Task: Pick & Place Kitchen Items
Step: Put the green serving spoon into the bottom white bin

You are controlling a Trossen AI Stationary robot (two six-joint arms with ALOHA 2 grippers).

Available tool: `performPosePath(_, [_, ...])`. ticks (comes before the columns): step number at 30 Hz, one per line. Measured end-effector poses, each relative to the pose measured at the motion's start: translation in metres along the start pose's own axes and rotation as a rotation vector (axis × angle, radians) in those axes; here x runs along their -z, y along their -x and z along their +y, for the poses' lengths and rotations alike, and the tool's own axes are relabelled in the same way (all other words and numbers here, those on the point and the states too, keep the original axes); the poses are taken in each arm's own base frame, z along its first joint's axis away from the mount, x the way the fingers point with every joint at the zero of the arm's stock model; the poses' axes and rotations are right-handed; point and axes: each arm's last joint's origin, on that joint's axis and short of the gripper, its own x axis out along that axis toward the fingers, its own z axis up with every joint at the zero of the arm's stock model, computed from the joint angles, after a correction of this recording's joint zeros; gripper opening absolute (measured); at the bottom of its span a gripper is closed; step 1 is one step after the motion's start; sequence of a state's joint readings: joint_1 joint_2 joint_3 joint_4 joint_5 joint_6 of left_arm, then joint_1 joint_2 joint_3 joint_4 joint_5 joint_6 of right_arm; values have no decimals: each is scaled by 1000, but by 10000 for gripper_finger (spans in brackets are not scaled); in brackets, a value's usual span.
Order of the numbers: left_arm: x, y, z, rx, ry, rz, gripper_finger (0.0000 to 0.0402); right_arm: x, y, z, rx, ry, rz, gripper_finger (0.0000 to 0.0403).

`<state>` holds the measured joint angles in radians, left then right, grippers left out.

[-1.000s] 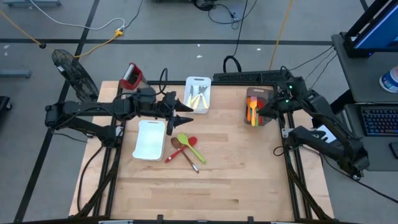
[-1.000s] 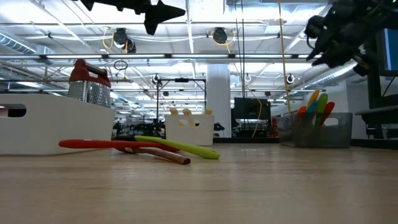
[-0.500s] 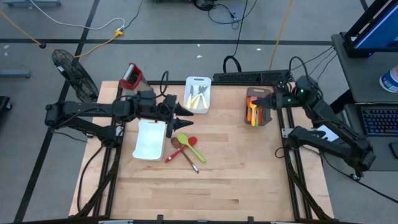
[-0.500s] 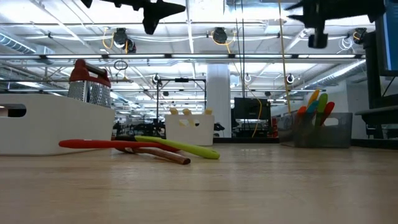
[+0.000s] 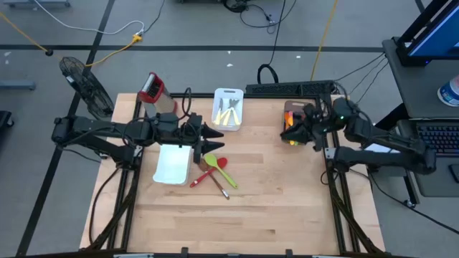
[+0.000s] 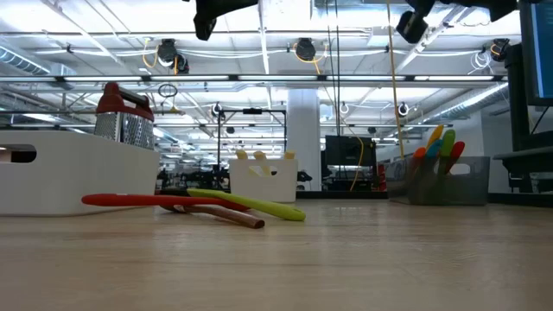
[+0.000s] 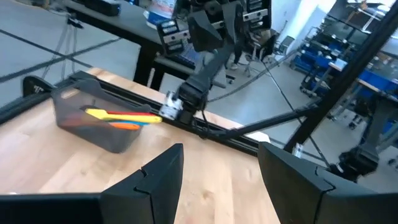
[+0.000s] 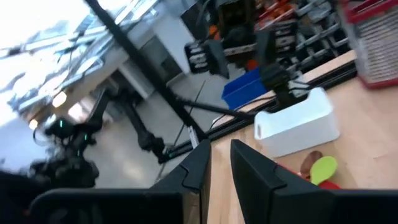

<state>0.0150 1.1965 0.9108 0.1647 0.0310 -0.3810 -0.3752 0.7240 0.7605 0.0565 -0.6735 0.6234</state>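
Two dark arms over one pale wooden table (image 5: 272,201), neither holding anything. Left gripper (image 5: 215,135) above the table's middle-rear, just past the corner of the empty white rectangular tray (image 5: 173,162) and close above the loose utensils; fingers (image 7: 158,180) half open, nothing between them. Right gripper (image 5: 290,133) over the brown rectangular tray (image 5: 292,107) at the right rear; fingers (image 8: 255,177) parted by a narrow gap, nothing between them.

Second white rectangular tray (image 5: 229,110) at the rear centre, holding pale-handled utensils. Steel box grater with red top (image 5: 151,87) at the rear left corner, upright in the low view.

Three loose utensils clustered just right of the empty white tray, handles crossing: green spoon with green handle (image 5: 219,168), red spatula (image 5: 208,174), dark brown spoon with a brown handle (image 5: 213,178). In the low view, all three flat on the table surface.

Orange, yellow and green utensils (image 6: 436,142) standing in the brown tray; same bundle visible as yellow and orange handles in the left wrist view.
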Motion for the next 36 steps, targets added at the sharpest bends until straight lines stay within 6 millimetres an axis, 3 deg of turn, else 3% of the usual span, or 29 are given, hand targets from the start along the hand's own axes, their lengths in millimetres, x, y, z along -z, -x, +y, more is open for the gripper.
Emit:
performPosePath(5, [-2, 7, -6, -6, -2, -9, 214, 13, -27, 6, -35, 58, 53, 54])
performPosePath(17, [-13, 63, -10, -127, -55, 28, 214, 48, -86, -1, -3, 46, 195, 39])
performPosePath(23, [-14, 84, -11, -133, -85, 57, 214, 43, -120, -4, 0, 76, 241, 7])
performPosePath(29, [-12, 101, -10, -134, -122, 78, 214, 36, -150, -9, 50, 103, 291, 1])
performPosePath(36, [19, 124, 0, -58, -102, 23, 214, 35, -174, -19, 228, 89, 399, 1])
